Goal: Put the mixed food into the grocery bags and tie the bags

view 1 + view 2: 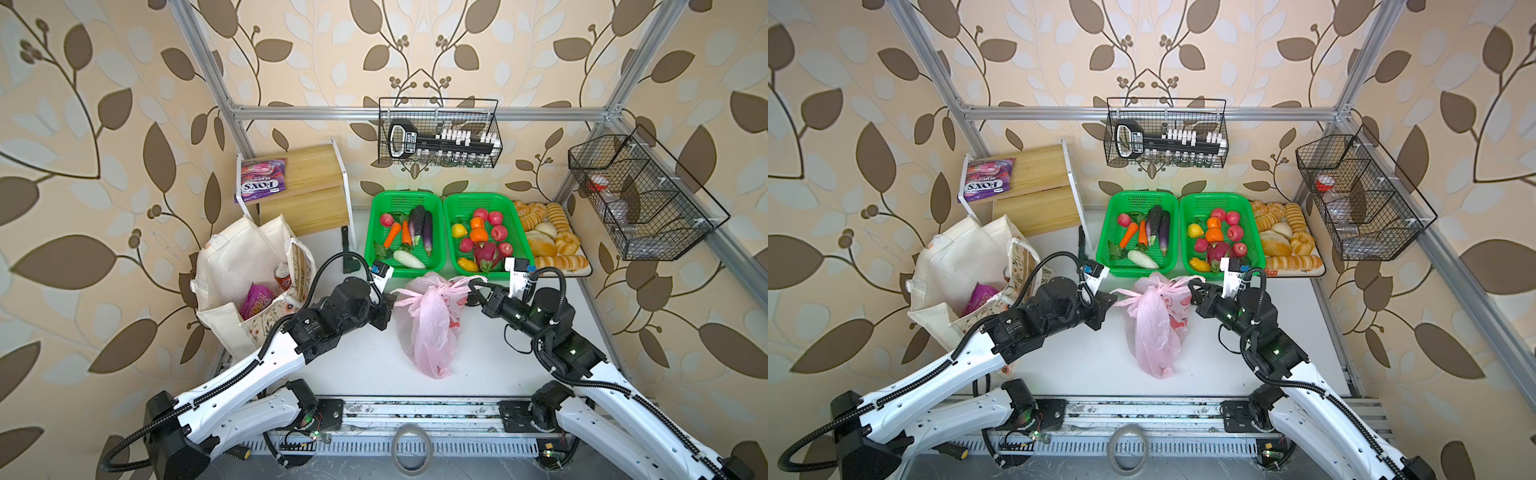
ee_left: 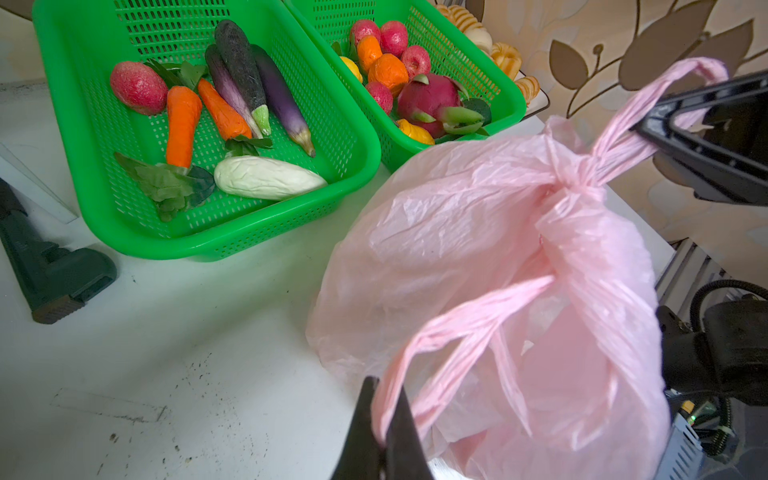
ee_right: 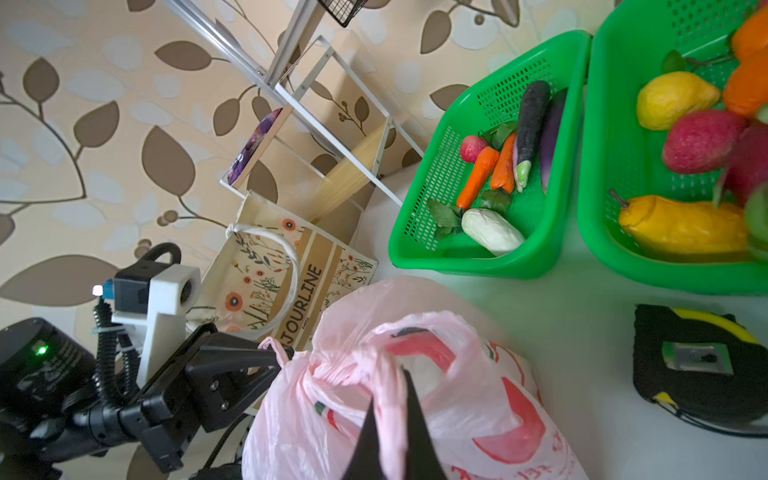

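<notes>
centrally, the pink bag [image 1: 428, 328] was laid on the white table [image 1: 361, 365], just in front of the green baskets [image 1: 405, 195], with its handles twisted into a knot [image 2: 579, 174]. one handle was pinched between the closed jaws of the left gripper [image 1: 392, 296], and the other was pinched the same way by the right gripper [image 1: 473, 286]. the tote [image 1: 232, 257] was stood open, well to the left, with a red can [image 1: 282, 277] and a purple packet [image 1: 255, 300] seen inside.
</notes>
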### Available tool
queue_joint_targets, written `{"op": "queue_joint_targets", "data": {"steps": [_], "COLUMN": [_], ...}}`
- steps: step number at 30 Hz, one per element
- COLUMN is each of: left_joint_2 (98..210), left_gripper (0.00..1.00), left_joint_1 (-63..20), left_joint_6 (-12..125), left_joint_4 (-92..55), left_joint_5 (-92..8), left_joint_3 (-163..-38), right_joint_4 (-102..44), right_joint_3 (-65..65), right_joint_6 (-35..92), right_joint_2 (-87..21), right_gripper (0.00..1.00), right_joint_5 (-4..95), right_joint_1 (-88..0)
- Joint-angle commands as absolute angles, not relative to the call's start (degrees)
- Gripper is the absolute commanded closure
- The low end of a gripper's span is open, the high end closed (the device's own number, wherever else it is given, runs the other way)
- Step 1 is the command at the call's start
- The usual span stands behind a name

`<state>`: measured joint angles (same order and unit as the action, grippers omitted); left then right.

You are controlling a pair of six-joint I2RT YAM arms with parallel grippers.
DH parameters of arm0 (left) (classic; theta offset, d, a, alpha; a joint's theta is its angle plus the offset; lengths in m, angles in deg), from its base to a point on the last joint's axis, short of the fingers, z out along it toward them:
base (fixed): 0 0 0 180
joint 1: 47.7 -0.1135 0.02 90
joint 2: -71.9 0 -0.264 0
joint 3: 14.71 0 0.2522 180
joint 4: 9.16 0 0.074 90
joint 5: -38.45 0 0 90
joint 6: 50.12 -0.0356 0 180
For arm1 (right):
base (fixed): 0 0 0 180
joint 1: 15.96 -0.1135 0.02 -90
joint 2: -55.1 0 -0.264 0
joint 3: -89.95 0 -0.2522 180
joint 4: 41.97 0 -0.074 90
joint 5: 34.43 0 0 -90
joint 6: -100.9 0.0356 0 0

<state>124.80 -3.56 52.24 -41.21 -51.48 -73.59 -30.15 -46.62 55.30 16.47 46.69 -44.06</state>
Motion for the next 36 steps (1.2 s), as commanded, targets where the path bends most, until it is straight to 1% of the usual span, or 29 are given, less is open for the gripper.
{"op": "queue_joint_targets", "data": {"steps": [1,4,6,8,10,13,17,20,25,30,33,36], "left_joint_2": [124.33,123.25,122.80,122.54,121.82,121.03,121.36,122.49,122.64,120.04,117.98,118.09], "left_gripper": [1.00,1.00,1.00,1.00,1.00,1.00,1.00,1.00,1.00,1.00,1.00,1.00], "left_joint_1": [-4.34,-4.37,-4.66,-5.52,-6.85,-9.24,-9.91,-10.04,-10.08,-10.14,-10.25,-10.42], "left_joint_6": [51.60,52.49,54.84,55.17,56.07,59.93,65.81,68.16,65.65,62.09,61.49,63.66], "left_joint_4": [-40.64,-42.49,-47.48,-51.94,-54.35,-54.47,-51.01,-50.26,-53.22,-56.57,-56.48,-55.88], "left_joint_5": [-52.40,-57.21,-63.57,-66.10,-66.84,-65.21,-62.54,-62.88,-66.05,-73.44,-75.89,-74.26], "left_joint_3": [-76.23,-77.21,-79.17,-80.05,-78.91,-74.52,-67.32,-65.05,-69.44,-74.73,-74.02,-70.68], "right_joint_4": [-30.99,-31.00,-29.28,-26.28,-22.47,-17.19,-19.65,-21.32,-18.48,-14.45,-13.98,-13.68], "right_joint_3": [-47.38,-45.95,-44.48,-43.71,-44.28,-47.91,-57.28,-60.33,-53.68,-44.83,-45.15,-48.87], "right_joint_6": [57.46,57.51,56.52,54.67,52.67,53.71,59.62,62.68,58.03,52.88,51.86,53.88], "right_joint_2": [18.60,20.96,23.07,25.16,26.66,27.08,27.12,27.92,28.38,28.07,28.49,28.25], "right_gripper": [1.00,1.00,1.00,1.00,1.00,1.00,1.00,1.00,1.00,1.00,1.00,1.00], "right_joint_5": [51.10,53.09,55.82,59.05,63.42,68.00,67.30,67.39,70.09,74.54,77.51,77.10], "right_joint_1": [-43.91,-43.89,-43.91,-43.91,-43.78,-42.86,-41.14,-40.75,-40.58,-40.49,-40.32,-39.72]}}
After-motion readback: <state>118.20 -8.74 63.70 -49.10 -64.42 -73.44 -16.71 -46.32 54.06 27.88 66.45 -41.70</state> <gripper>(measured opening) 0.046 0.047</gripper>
